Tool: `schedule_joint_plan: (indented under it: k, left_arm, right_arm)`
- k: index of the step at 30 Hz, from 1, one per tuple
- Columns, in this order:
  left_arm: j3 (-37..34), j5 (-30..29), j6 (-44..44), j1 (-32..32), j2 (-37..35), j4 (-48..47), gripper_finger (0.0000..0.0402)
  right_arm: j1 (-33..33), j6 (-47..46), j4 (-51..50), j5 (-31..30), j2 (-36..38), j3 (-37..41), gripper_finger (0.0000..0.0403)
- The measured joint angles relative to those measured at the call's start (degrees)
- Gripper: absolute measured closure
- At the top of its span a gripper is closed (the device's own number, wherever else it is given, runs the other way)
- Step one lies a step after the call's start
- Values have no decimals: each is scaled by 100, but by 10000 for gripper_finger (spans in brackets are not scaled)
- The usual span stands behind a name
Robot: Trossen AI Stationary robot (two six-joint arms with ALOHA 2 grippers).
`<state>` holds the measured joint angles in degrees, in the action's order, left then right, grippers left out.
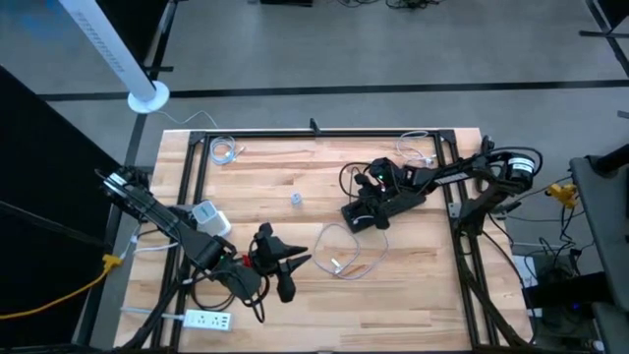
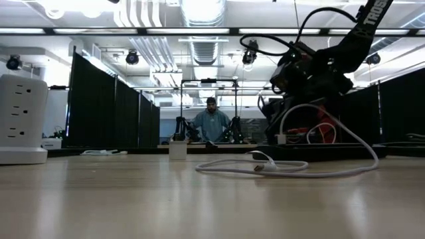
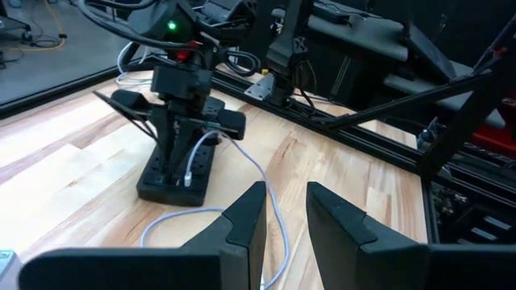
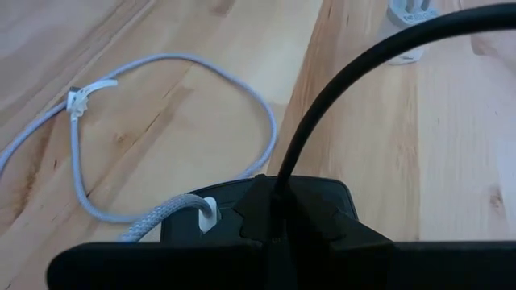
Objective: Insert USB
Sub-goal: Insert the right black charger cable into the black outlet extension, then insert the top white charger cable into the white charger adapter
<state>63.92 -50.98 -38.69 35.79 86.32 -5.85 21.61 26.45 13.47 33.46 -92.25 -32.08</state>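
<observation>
- Left wrist view: right gripper [image 3: 189,121] presses the black USB cable's [image 3: 242,157] plug into the black hub [image 3: 173,173], fingers pinched together.
- Left gripper [image 3: 284,221], near the hub, waits with fingers slightly apart, holding nothing.

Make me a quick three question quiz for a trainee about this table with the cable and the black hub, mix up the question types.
1. True or false: the white cable is already plugged into the black hub.
2. Multiple choice: where does the right gripper sit? A) over the black hub B) beside the white power strip C) off the table
3. Fill in: the left gripper has its fingers slightly ___, holding nothing.

Key:
1. True; a white plug sits in the hub, seen in the left wrist view.
2. A
3. apart
</observation>
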Motion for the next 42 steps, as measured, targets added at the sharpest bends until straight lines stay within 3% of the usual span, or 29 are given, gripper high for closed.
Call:
schedule_joint_plan:
  k: [11,23,33,35,38,42]
  left_arm:
    - [0,98,32,2,-15,-4,336]
    - [0,108,66,2,-254,-155,336]
    - [0,314,-276,-126,-646,-906,336]
    - [0,580,-552,-289,-810,-1334,336]
    - [0,1444,-901,-709,-1038,-2115,336]
    - [1,2424,-816,-1459,-1186,-2761,336]
  right_arm:
    - [-29,56,-143,-250,254,37,388]
    - [-36,176,-700,-468,660,68,227]
    - [-38,211,-1456,-1028,1893,-17,183]
    - [-38,175,-1763,-1149,2263,-101,181]
    - [-38,-144,-2152,-1236,2784,-256,182]
    - [-38,-502,-2532,-1250,3394,-460,184]
